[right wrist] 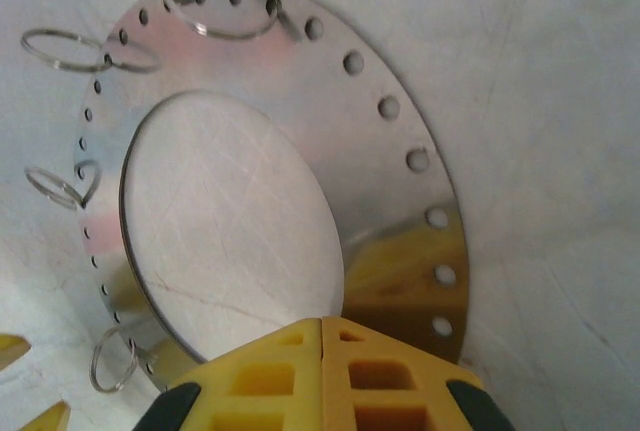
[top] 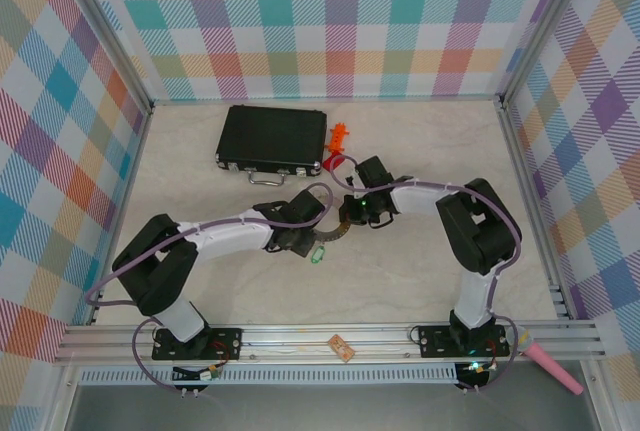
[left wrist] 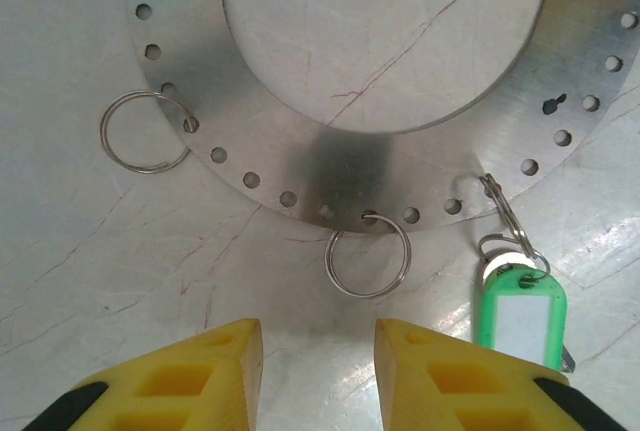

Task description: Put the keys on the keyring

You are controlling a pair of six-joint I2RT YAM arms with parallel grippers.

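On the pale, marbled surface (left wrist: 100, 281), inside checked pastel walls (top: 320, 21), lies the keyring (left wrist: 300, 166): flat, thin grey metal, holes round its rim, wire loops (left wrist: 368, 253) threaded through. A green tag (left wrist: 520, 316) hangs from one. My left end effector (left wrist: 318, 326) is narrowly parted and empty; my right end effector (right wrist: 322, 323) is closed at the rim.

Left fingers (left wrist: 200, 371): gap between them free, bare counter (left wrist: 100, 281) beneath and out to left. Just ahead of gap: small split ring (left wrist: 368, 254) hooked in keyring (left wrist: 195, 61) rim. Keyring band lies across path beyond it. Just right of right finger: key (left wrist: 520, 316) with green tag, very close. Second split ring (left wrist: 145, 131) ahead-left. Right fingers (right wrist: 270, 376) pressed together on keyring band, wide hole ahead open. Black case (top: 272, 139) well beyond both.
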